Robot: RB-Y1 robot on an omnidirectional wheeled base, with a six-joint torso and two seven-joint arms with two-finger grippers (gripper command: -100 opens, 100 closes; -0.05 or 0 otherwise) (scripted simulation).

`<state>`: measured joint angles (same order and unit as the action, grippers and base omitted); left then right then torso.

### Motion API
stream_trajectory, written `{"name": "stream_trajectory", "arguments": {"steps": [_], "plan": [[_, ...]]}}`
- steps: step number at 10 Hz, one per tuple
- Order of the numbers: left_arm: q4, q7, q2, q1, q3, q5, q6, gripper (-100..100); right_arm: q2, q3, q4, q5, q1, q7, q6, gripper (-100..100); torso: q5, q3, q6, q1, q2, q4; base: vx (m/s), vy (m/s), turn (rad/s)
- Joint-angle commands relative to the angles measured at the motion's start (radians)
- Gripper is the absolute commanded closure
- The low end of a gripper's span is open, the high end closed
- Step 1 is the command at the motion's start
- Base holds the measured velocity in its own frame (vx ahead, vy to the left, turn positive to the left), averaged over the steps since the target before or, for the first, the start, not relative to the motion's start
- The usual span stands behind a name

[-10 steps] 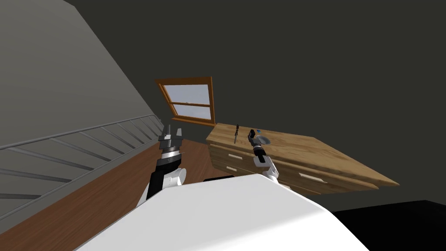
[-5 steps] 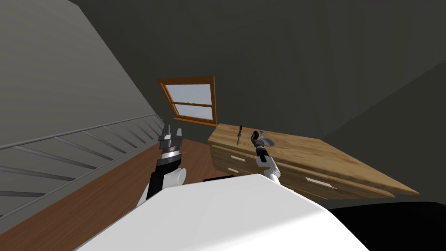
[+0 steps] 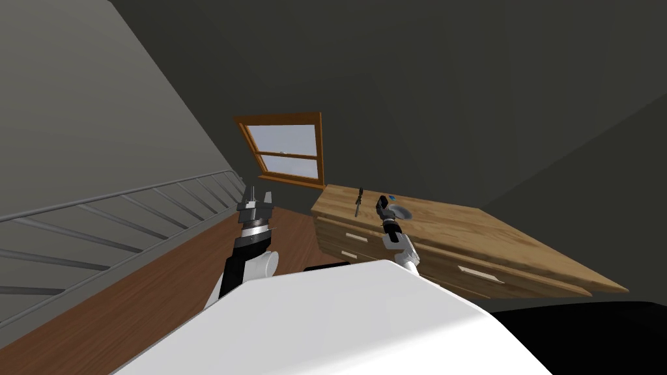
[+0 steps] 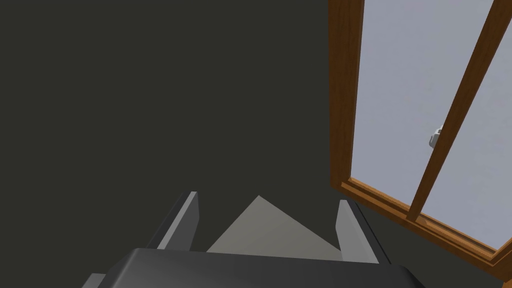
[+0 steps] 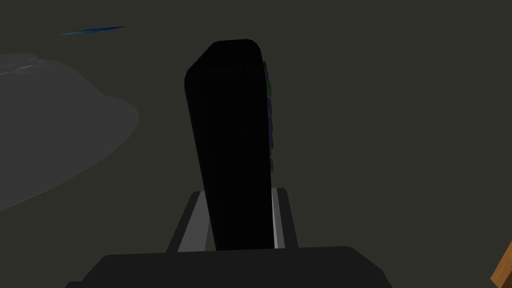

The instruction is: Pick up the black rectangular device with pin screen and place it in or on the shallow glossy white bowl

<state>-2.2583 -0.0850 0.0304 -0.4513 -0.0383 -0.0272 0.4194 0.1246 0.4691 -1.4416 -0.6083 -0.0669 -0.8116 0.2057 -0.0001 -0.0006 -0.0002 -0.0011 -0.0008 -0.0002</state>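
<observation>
The black rectangular device (image 5: pixel 230 140) is held in the right gripper (image 5: pixel 236 200). It stands lengthwise out of the gripper, its lower end seated between the two fingers (image 5: pixel 192 220). The jaws are closed against its two long sides, far narrower than their full opening. Small coloured marks run down one long edge of the device.

In the head view the device (image 3: pixel 380 202) is over the wooden top of the dresser (image 3: pixel 456 228), near the front edge, with the right gripper (image 3: pixel 383 209) just beneath it. Whether its lower end touches the top cannot be told.

The shallow bowl (image 3: pixel 399 211) sits on the dresser top just beside the device, on its right. In the right wrist view the bowl (image 5: pixel 50 125) renders grey and is apart from the device. A small blue item (image 3: pixel 391 197) lies just behind the bowl. A slender dark object (image 3: pixel 358 200) lies on the top to the left of the device.

The left gripper (image 3: pixel 258 195) is raised over the floor, well apart from the dresser. Its jaws (image 4: pixel 267 205) are fully spread and hold nothing.
</observation>
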Motion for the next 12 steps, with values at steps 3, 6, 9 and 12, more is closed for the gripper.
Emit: {"name": "stream_trajectory", "arguments": {"steps": [3,6,9,12], "plan": [[0.0,0.0,0.0,0.0,0.0,0.0,0.0,0,0.0,0.0,0.0,0.0,0.0,0.0,0.0,100,0.0,0.0,0.0,0.0,0.0,0.0,0.0,0.0,0.0],[0.0,0.0,0.0,0.0,0.0,0.0,0.0,0,0.0,0.0,0.0,0.0,0.0,0.0,0.0,0,0.0,0.0,0.0,0.0,0.0,0.0,0.0,0.0,0.0],[0.0,0.0,0.0,0.0,0.0,0.0,0.0,0,0.054,0.003,-0.016,-0.027,0.042,-0.057,0.019,100,0.003,0.006,0.0,0.007,0.01,0.002,-0.144,0.096,-0.028],[0.0,0.0,0.0,0.0,0.0,0.0,0.0,0,0.098,0.004,-0.036,-0.049,0.069,-0.101,0.025,100,0.006,0.007,0.0,0.011,0.011,0.003,-0.14,0.088,-0.02]]}}
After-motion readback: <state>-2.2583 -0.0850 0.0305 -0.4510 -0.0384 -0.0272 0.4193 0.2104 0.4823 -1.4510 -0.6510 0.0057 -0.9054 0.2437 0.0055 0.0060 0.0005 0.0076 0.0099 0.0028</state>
